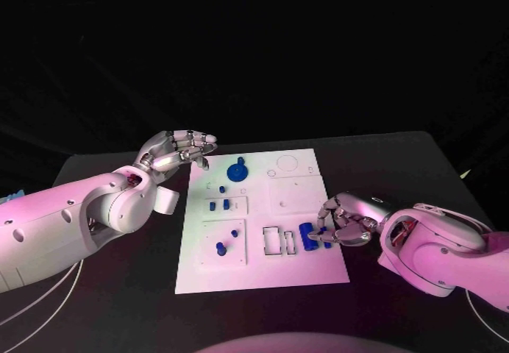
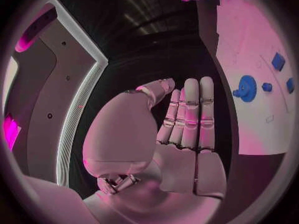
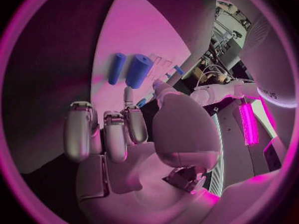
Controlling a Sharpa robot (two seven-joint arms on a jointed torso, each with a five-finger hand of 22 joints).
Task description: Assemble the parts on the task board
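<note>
Head view: right hand [image 1: 341, 219] at task board [image 1: 307, 276] edge.

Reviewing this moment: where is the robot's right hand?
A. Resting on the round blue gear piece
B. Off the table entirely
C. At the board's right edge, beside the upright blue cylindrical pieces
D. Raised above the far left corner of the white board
C: the silver right hand sits at the right edge of the white task board, fingers next to the blue cylindrical pieces.

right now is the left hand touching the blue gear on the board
Apart. The left wrist view shows the left hand empty, fingers straight, with dark table between it and the blue gear on the task board.
</note>
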